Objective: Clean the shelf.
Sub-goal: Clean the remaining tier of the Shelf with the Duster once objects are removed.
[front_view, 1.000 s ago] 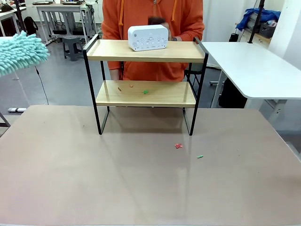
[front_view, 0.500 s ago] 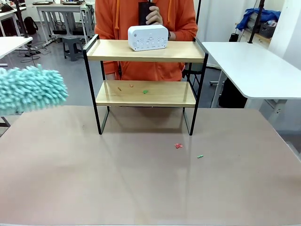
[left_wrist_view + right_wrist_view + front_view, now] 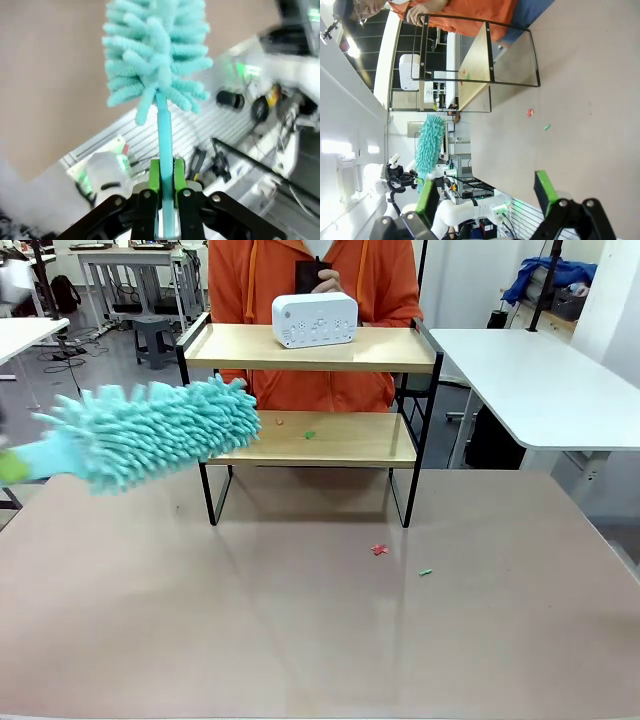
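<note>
Front, left wrist and right wrist views. The shelf stands at the far middle of the slightly glossy grey-brown counter. It is built of two flat boards of light wood set in a thin black metal frame, with a raised rail at each end. A white, rounded box-shaped device rests on the upper board. Small orange and green scraps lie on the lower board. A red scrap and a green scrap lie on the counter in front of the shelf's right legs.

A duster with a fluffy teal head of soft, finger-like strands is held level with the gap between the two boards, its tip overlapping the shelf's left post. Whether it touches the frame cannot be told. In the left wrist view, the left fingers are seen closed tightly on the duster's slim teal handle, which is pinched between the green pads. The right fingers are spread wide apart and hold nothing, above the counter and well apart from the shelf.

A person in an orange hooded top stands behind the shelf, and a dark object is held in one hand at chest height.
</note>
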Tool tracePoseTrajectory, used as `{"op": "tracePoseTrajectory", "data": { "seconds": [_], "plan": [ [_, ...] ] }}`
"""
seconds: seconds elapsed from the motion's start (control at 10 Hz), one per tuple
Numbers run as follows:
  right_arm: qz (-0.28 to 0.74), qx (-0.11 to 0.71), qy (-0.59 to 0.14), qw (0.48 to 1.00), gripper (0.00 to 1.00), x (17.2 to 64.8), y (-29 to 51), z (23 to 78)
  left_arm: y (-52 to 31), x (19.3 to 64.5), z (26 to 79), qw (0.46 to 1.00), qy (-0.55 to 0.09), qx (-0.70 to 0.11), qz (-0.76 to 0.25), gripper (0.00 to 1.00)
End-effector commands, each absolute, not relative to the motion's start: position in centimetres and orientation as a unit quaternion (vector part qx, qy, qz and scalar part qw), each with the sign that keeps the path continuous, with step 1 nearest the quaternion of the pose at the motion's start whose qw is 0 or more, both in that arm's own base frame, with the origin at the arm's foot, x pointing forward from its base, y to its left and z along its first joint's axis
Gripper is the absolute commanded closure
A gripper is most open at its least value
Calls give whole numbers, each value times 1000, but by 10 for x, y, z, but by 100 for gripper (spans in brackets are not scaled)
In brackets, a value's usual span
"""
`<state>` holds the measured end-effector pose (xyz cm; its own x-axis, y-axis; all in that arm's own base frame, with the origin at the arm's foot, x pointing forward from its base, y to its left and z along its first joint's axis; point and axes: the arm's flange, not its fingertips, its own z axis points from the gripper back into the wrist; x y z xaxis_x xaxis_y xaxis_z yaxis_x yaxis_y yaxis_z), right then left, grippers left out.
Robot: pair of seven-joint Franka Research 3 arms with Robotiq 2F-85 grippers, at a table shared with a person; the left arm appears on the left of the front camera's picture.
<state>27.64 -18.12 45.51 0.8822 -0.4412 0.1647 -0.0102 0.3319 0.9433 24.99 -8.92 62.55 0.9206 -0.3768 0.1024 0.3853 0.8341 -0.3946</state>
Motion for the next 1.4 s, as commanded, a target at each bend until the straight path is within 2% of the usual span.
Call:
{"op": "tracePoseTrajectory", "data": {
  "seconds": [0.0, 0.1, 0.4, 0.5, 0.6, 0.7, 0.9, 1.3],
  "plan": [
    [-126, 567, -214, 786, 0, 278, -181, 457, -108, 267, 611, 971, 23, -206, -121, 88],
    [-126, 567, -214, 786, 0, 278, -181, 457, -89, 250, 625, 958, -10, -208, -199, 88],
    [-126, 567, -214, 786, 0, 278, -181, 457, -89, 250, 625, 958, -10, -208, -199, 88],
    [-126, 567, -214, 786, 0, 278, -181, 457, -99, 257, 620, 962, -4, -206, -180, 88],
    [-126, 567, -214, 786, 0, 278, -181, 457, -101, 237, 618, 962, -30, -213, -169, 88],
    [-126, 567, -214, 786, 0, 278, -181, 457, -118, 236, 611, 965, -49, -202, -158, 88],
    [-126, 567, -214, 786, 0, 278, -181, 457, -148, 250, 596, 964, -56, -201, -162, 88],
    [-126, 567, -214, 786, 0, 278, -181, 457, -187, 282, 576, 985, -80, -141, -64, 88]
  ]
}}
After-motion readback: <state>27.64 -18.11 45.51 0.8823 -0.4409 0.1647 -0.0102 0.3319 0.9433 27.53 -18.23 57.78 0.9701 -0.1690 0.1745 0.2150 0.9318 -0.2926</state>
